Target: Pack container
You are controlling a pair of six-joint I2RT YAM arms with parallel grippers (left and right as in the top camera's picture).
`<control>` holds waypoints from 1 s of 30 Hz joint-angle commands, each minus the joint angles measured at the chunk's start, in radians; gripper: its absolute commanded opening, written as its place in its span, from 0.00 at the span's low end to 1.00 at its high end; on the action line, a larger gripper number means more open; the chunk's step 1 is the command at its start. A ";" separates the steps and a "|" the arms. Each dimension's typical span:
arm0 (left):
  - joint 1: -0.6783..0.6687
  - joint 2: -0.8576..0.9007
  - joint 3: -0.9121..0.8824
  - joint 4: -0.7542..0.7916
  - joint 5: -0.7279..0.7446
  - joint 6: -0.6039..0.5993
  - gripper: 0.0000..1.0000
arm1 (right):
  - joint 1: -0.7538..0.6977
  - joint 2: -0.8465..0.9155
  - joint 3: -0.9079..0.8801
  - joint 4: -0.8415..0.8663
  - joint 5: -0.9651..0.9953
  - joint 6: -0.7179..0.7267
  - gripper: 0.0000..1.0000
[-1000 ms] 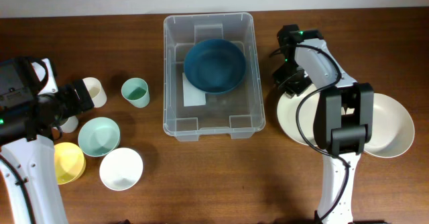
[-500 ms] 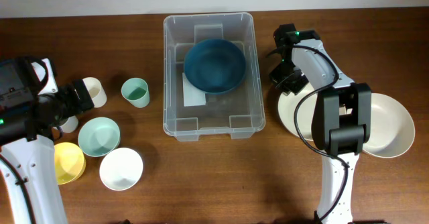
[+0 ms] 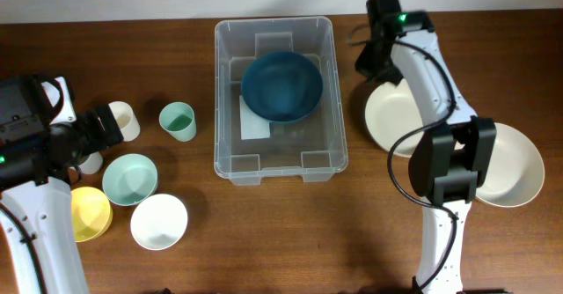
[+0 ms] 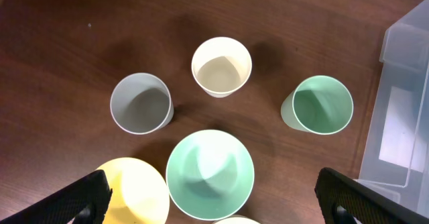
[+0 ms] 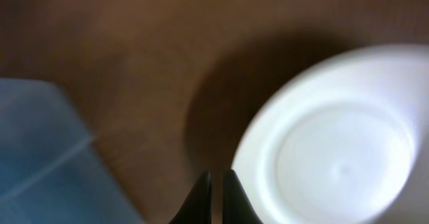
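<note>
The clear container (image 3: 274,30) stands at the table's middle back with a dark blue bowl (image 3: 281,85) and a white label (image 3: 253,118) inside. My right gripper (image 3: 369,69) is just right of the container, shut on the near rim of a cream bowl (image 3: 400,122) that hangs above the table. The blurred right wrist view shows the fingers (image 5: 216,197) almost together beside that bowl (image 5: 335,143), its shadow on the wood, and the container's corner (image 5: 40,157). My left gripper (image 3: 104,128) is open and empty above the cups; its jaws stand wide apart.
Left of the container are a cream cup (image 4: 221,66), grey cup (image 4: 141,103), green cup (image 4: 318,104), yellow bowl (image 3: 88,213) and white bowl (image 3: 159,221). A second large cream bowl (image 3: 515,166) lies at the right. The container's edge (image 4: 405,117) shows in the left wrist view.
My right arm has swung toward the table's back and the cream bowl has moved that way with it, off the other large bowl. The left arm has not moved.
</note>
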 commanded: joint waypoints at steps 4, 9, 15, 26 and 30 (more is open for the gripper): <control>0.006 -0.003 0.012 -0.001 0.011 -0.010 1.00 | 0.047 -0.027 0.249 -0.062 0.057 -0.247 0.04; 0.006 -0.003 0.011 -0.001 0.011 -0.010 1.00 | 0.059 -0.027 0.304 -0.097 0.076 -0.240 0.04; 0.006 -0.003 0.011 -0.001 0.011 -0.010 1.00 | 0.048 -0.023 0.240 -0.145 0.160 -0.092 0.04; 0.006 -0.003 0.012 -0.001 0.011 -0.010 1.00 | 0.017 -0.023 -0.060 -0.034 0.158 0.021 0.29; 0.006 -0.003 0.012 -0.001 0.011 -0.010 1.00 | 0.017 -0.023 -0.163 0.049 0.158 0.021 0.56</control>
